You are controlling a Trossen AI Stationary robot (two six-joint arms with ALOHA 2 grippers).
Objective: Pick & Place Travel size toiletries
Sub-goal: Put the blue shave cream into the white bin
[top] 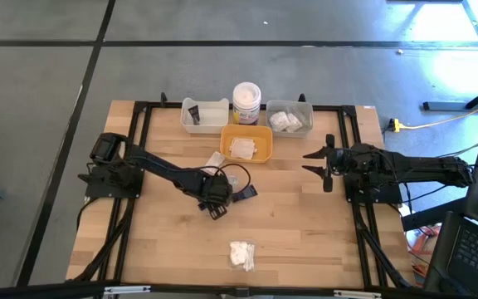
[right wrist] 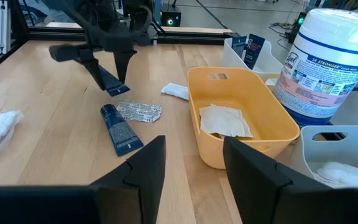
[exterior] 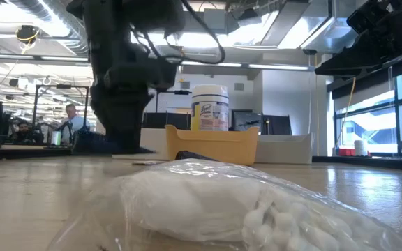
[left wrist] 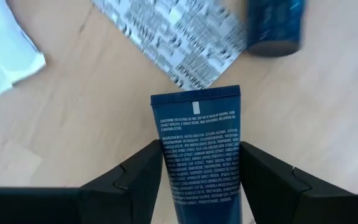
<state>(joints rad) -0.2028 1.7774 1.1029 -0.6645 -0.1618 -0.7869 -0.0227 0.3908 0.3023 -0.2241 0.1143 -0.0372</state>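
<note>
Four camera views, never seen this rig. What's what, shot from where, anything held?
It is a two-armed robot at a wooden table. The high view looks steeply down. The low view looks level across the tabletop. Each wrist view looks out past that arm's own fingers.

The left gripper is mid-table, its fingers shut on a dark blue tube. The right gripper waits open at the right side.

On the table lie a second tube, a printed sachet and a clear bag of white fluffy pieces. At the far edge stand a white tray, a yellow tray, a grey tray and a wipes jar.
</note>
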